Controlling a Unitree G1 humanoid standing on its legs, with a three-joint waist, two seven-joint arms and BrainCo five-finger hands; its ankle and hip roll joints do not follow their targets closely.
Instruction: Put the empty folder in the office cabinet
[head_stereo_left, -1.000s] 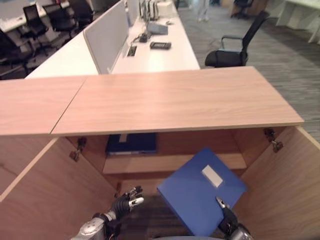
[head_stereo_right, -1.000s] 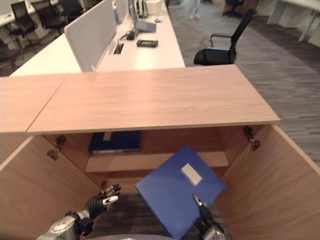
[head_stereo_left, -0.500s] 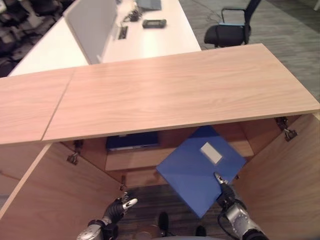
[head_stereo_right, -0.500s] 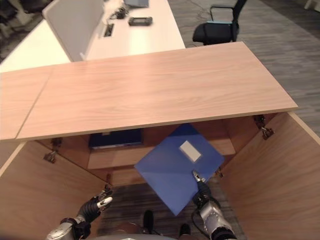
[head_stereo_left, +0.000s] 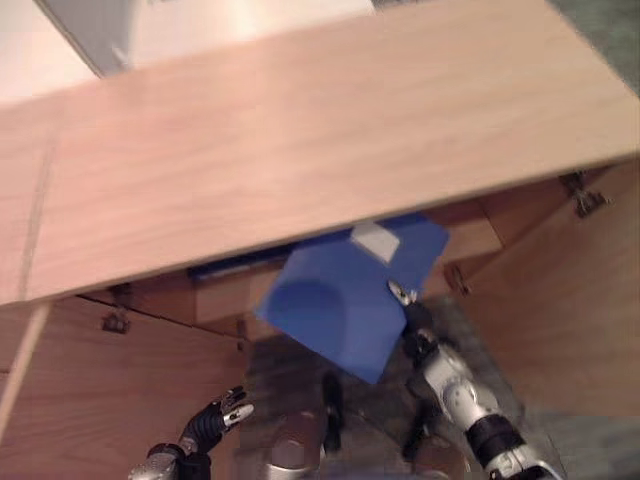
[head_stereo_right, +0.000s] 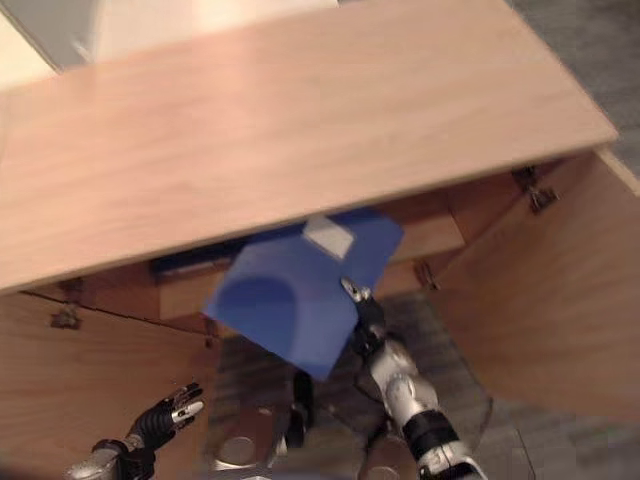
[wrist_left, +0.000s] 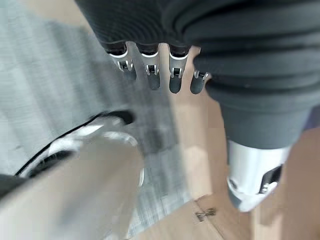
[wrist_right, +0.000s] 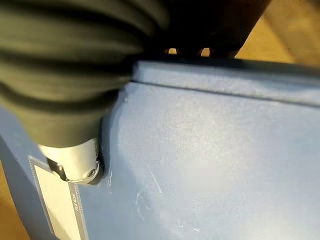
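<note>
The blue folder (head_stereo_left: 335, 300) with a white label (head_stereo_left: 374, 240) hangs tilted in front of the open office cabinet (head_stereo_left: 300, 130). Its far corner reaches under the wooden top, over the inner shelf (head_stereo_left: 475, 238). My right hand (head_stereo_left: 416, 322) is shut on the folder's near edge, with the thumb (wrist_right: 75, 167) pressed on the blue cover (wrist_right: 210, 165) and the fingers hidden beneath it. My left hand (head_stereo_left: 214, 423) hangs low at the left with straight fingers (wrist_left: 150, 75) and holds nothing.
A darker blue folder (head_stereo_left: 235, 266) lies on the shelf at the left, mostly hidden by the top. Both cabinet doors stand open: the left door (head_stereo_left: 90, 390) and the right door (head_stereo_left: 570, 310). Metal hinges (head_stereo_left: 583, 196) stick out near the door tops.
The camera has tipped down and closer to the cabinet. My right hand has carried the folder forward, so its far corner now lies under the top. The left hand stays low.
</note>
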